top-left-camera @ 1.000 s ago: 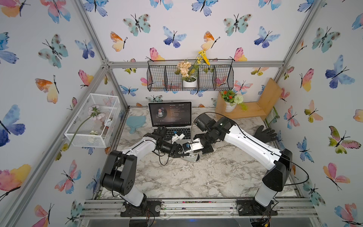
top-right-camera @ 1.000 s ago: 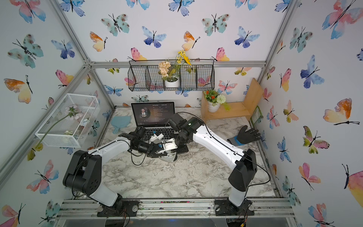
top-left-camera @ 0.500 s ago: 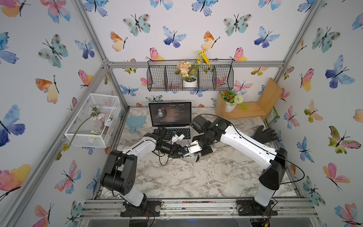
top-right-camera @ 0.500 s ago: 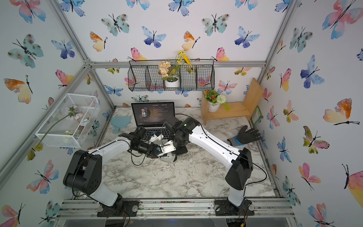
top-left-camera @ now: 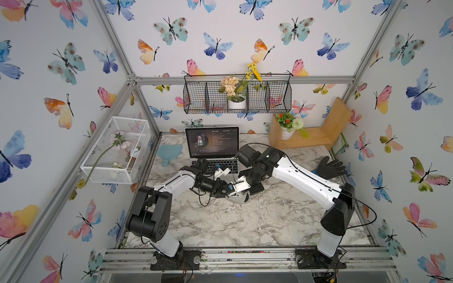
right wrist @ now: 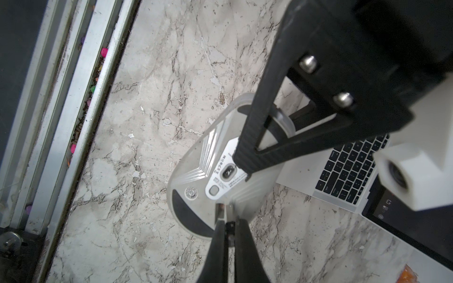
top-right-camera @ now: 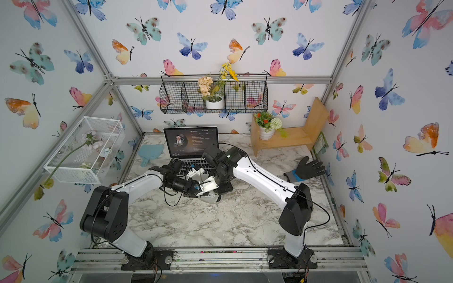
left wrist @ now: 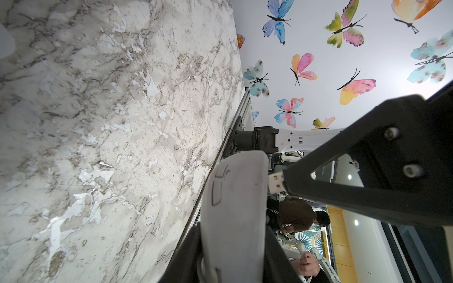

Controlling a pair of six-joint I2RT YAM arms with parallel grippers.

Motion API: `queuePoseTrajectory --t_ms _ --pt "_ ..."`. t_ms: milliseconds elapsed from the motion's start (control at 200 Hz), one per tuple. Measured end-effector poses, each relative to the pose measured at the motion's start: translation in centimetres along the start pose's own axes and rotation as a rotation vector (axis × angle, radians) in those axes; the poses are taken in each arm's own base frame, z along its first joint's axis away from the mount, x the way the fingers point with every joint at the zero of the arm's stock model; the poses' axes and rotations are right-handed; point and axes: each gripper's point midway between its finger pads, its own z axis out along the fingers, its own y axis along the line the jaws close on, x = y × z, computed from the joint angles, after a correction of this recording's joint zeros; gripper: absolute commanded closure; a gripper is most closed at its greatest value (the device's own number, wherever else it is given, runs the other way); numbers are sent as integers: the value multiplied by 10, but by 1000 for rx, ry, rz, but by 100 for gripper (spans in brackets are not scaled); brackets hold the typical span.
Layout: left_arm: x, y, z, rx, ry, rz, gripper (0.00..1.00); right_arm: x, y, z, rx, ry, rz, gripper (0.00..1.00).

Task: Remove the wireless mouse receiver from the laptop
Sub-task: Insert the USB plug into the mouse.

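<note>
Careful now: the right gripper (right wrist: pixel 229 224) pinches the wireless mouse receiver (left wrist: pixel 275 182) tight, the left gripper (left wrist: pixel 234 235) clamps the mouse (right wrist: pixel 196 181); a crooked push against it could twist the receiver loose.

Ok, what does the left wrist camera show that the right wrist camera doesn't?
Only the left wrist: the mouse's upper shell with button seams, the butterfly wall and a person beyond the cell. Only the right wrist: the mouse's underside with its sensor and the laptop keyboard. Both: the marble table, the left hand gripping the mouse, and the right hand pinching the receiver, its plug close to the mouse.
</note>
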Motion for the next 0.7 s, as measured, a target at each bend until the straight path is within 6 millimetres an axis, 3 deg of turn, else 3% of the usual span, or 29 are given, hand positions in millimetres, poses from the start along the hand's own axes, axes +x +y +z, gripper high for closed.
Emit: queuePoseTrajectory --t_ms 466,701 --pt "0 2 1 0 2 -13 100 0 11 -8 -6 -12 4 98" --pt "0 2 1 0 1 -16 100 4 17 -3 -29 -6 9 98"
